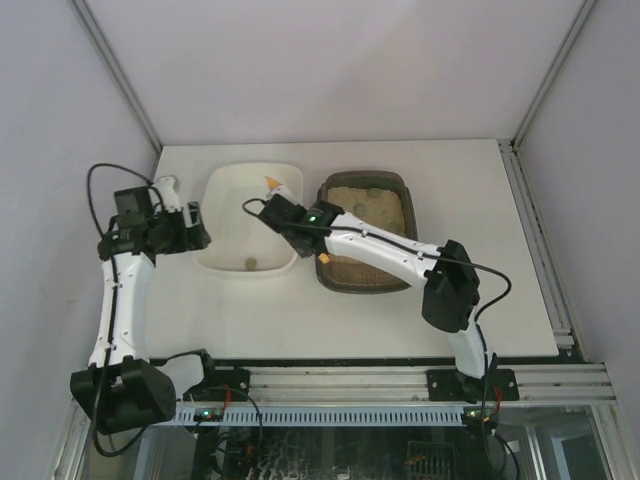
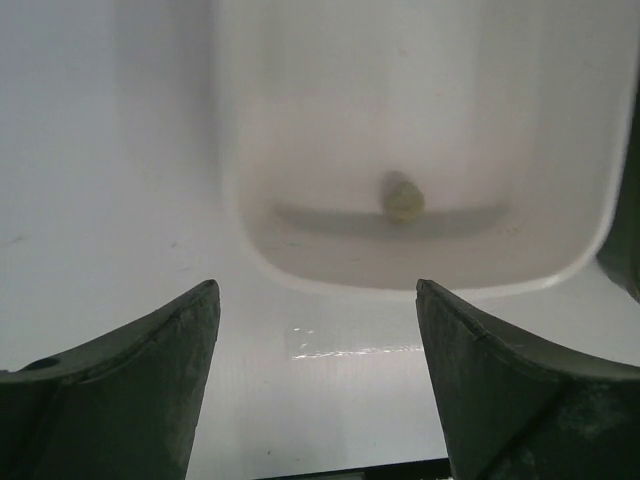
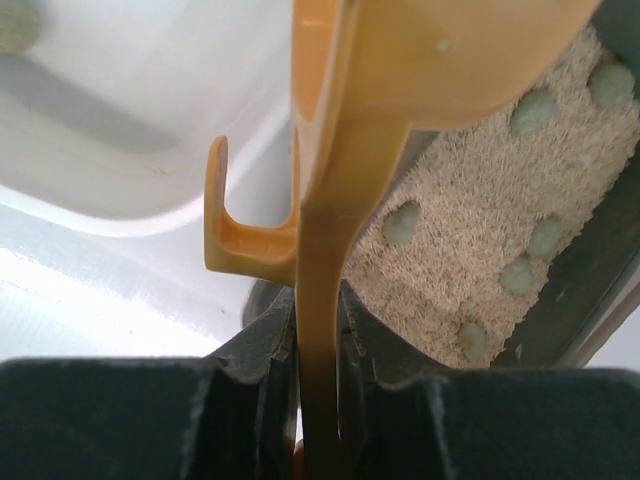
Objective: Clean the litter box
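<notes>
A dark brown-olive litter box [image 1: 360,280] sits on the table [image 1: 480,250], just right of a white tray [image 1: 215,190]. The tan litter [image 3: 480,200] inside holds several greenish lumps [image 3: 403,222]. The right gripper [image 3: 320,335] is clamped tight on the handle of an orange scoop [image 3: 400,60] — held above where the two trays meet. One single lump [image 2: 403,197] lies in the white tray. The left gripper [image 2: 318,300] hovers at that tray's left side — jaws spread wide, gripping nothing.
</notes>
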Controlling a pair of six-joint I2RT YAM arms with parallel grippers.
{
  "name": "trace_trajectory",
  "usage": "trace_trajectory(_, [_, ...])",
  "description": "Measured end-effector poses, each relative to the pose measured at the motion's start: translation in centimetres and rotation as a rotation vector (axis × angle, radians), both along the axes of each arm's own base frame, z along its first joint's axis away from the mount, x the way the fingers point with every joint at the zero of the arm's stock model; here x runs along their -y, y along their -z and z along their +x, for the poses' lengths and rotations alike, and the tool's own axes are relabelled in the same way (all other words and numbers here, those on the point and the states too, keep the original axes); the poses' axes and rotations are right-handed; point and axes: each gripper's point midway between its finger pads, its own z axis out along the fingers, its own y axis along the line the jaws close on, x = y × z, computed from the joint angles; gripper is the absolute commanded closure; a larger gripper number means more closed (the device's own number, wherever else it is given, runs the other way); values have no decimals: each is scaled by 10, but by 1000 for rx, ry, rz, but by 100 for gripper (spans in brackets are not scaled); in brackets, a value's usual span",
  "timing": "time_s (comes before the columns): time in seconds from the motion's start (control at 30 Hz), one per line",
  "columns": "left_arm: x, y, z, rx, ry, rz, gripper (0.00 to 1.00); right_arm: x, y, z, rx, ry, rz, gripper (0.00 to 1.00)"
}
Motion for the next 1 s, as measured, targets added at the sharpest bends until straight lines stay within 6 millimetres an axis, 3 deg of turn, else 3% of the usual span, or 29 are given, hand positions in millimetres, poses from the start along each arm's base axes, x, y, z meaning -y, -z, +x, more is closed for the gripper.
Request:
trace_trajectory(0.1, [48,1,3,-5,172,29,17,34,7,2,-67,54,19,100])
trace_trajectory(0.2, [95,3,3,-2,329,34,16,97,15,6,-152,176,25,100])
trace_trajectory(0.3, [127,3,8,-12,406,-14,16,152,17,9,-223,309,62,100])
trace_trajectory(0.37, [147,-1,18,-6,424,-61,14,175,17,11,-247,372,85,100])
trace_trajectory(0.43, [173,-6,31,11,438,-121,15,182,17,9,-272,394,98,100])
trace_trajectory(0.63, [244,-9,65,-15,413,-237,13,172,34,4,-341,377,80,100])
trace_trajectory(0.83, [265,14,97,-80,221,-341,14,173,61,5,-390,389,3,100])
trace_trajectory(1.0, [277,42,116,-129,112,-412,15,178,66,7,-384,403,-29,100])
